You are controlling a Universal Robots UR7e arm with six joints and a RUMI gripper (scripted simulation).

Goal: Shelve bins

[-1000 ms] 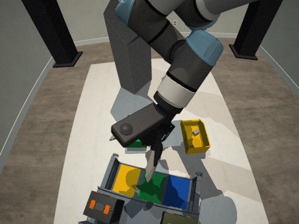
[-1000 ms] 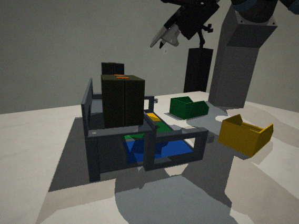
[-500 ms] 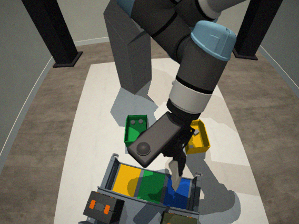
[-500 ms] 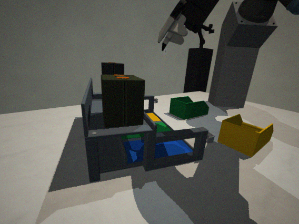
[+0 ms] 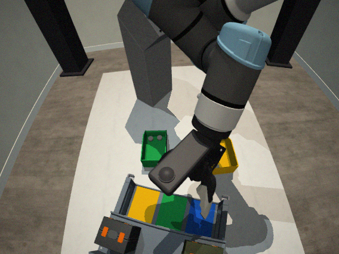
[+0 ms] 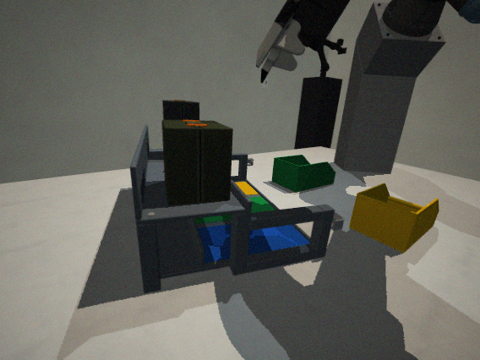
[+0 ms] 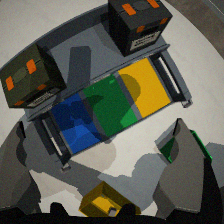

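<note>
A green bin (image 5: 154, 148) with two grey round parts stands on the white table in front of the shelf; it also shows in the side view (image 6: 302, 171). A yellow bin (image 5: 227, 157) lies to its right, partly hidden by my arm, and is plain in the side view (image 6: 393, 215). The grey shelf (image 6: 228, 220) has a yellow mark (image 5: 144, 203), a green mark (image 5: 170, 211) and a blue mark (image 5: 201, 219) on its lower board. My gripper (image 6: 275, 55) (image 5: 206, 200) is open and empty, high above the table over the shelf's front near the blue mark. No blue bin is in view.
Two dark boxes with orange clips (image 5: 117, 235) (image 6: 197, 160) stand on the shelf's upper board. The arm's grey pedestal (image 5: 146, 59) rises behind the bins. Black posts (image 5: 56, 33) stand at the far corners.
</note>
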